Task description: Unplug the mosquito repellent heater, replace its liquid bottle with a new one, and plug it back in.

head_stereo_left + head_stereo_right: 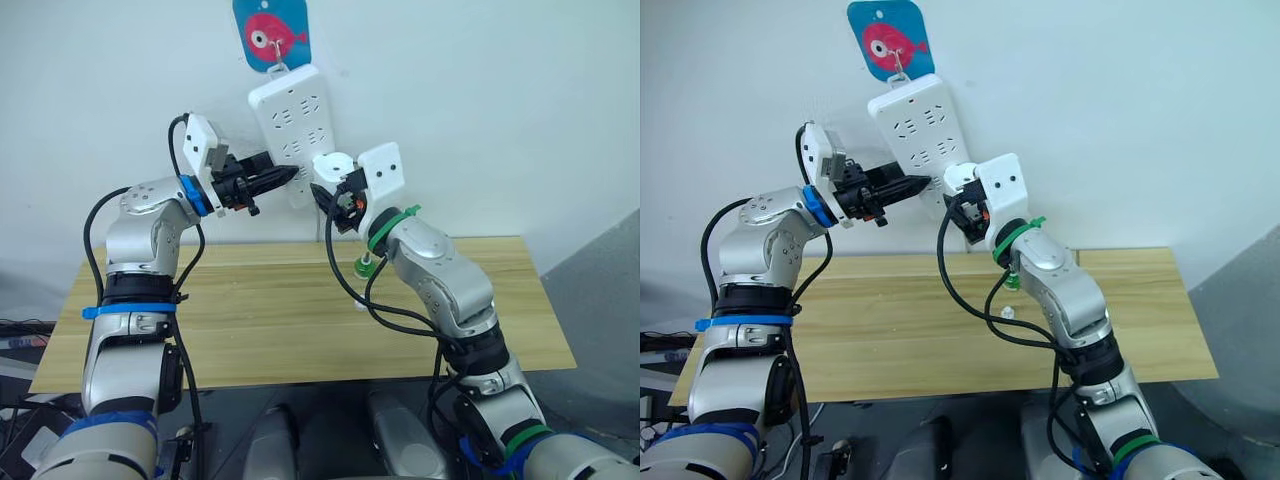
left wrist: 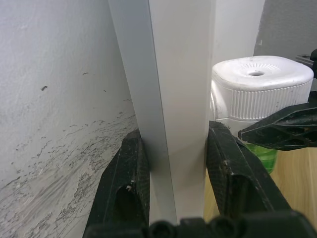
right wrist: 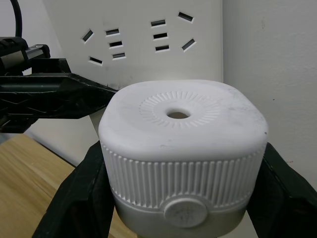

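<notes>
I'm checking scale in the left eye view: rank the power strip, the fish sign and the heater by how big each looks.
1. power strip, clearly largest.
2. fish sign, partly cut off at the top.
3. mosquito repellent heater, smallest, partly hidden by the right hand holding it.

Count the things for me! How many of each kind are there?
Claws: 2, left claw and right claw
Heater: 1
Green bottles: 2, one under the heater, one on the table at
Power strip: 1
Fish tag: 1
Total: 7
</notes>
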Robot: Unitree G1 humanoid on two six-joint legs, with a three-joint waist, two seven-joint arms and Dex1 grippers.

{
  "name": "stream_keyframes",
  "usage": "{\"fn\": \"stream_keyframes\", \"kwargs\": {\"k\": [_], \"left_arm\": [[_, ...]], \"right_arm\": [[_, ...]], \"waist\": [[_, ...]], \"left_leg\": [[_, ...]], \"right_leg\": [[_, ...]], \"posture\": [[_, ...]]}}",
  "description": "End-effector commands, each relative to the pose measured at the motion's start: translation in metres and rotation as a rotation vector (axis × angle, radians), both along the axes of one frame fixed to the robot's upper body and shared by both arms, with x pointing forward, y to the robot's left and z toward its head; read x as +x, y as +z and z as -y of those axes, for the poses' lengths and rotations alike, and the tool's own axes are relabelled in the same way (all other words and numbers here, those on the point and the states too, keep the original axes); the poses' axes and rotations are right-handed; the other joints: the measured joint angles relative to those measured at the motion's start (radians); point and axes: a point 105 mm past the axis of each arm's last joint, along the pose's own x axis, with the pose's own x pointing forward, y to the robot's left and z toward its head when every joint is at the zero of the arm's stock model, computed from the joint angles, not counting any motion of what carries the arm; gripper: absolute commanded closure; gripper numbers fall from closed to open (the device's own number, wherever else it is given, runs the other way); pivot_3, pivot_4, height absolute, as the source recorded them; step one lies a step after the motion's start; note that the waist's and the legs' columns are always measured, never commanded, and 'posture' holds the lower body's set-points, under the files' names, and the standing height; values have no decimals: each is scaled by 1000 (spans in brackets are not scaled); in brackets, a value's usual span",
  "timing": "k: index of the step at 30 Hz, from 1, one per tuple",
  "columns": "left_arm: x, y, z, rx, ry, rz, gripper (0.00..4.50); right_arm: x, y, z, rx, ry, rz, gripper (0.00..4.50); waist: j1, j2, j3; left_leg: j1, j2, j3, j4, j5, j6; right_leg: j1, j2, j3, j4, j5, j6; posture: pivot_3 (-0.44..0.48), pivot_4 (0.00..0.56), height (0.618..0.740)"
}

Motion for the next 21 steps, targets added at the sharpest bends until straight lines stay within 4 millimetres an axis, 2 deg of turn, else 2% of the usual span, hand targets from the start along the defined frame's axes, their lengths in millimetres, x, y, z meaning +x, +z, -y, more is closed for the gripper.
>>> {"fn": "stream_keyframes", "kwargs": {"k": [1, 6, 10, 11, 15, 21], "left_arm": [[-11, 13, 21, 8, -99, 61, 3220], [-9, 14, 16, 8, -73, 71, 3220], [-4, 15, 12, 10, -36, 92, 3220], [-3, 15, 11, 11, -29, 95, 3220], [0, 14, 6, 10, 6, 108, 3220], [7, 21, -4, -21, 75, 135, 3220]], "right_arm": [[6, 10, -8, 4, 14, 23, 1517], [4, 12, -9, 11, 50, 26, 1517], [4, 13, 0, 6, 14, 40, 110], [2, 13, 2, -9, 8, 46, 0], [-7, 12, 12, -30, -9, 63, 0], [-29, 14, 30, -64, 19, 87, 0]], "waist": [[-3, 0, 0], [-4, 0, 0], [6, 0, 0], [8, 0, 0], [12, 0, 0], [17, 0, 0]], "left_leg": [[0, 0, 0, 0, 0, 0], [1, 1, 1, 0, 1, 1], [1, 0, 0, -1, 1, 1], [0, 0, 0, -2, 1, 1], [-6, -1, -1, -3, 1, 1], [-6, -2, -1, -1, 1, 1]], "right_leg": [[0, 0, 0, 0, 0, 0], [0, 1, 1, 1, 1, -1], [0, 1, 0, 1, 1, -1], [0, 0, -1, 0, 1, -1], [-2, -3, -2, -6, 1, -1], [-2, -3, -2, -4, 1, -1]], "posture": [[-173, 216, 723], [-174, 217, 723], [-177, 218, 723], [-176, 218, 723], [-173, 217, 723], [-170, 214, 723]]}}
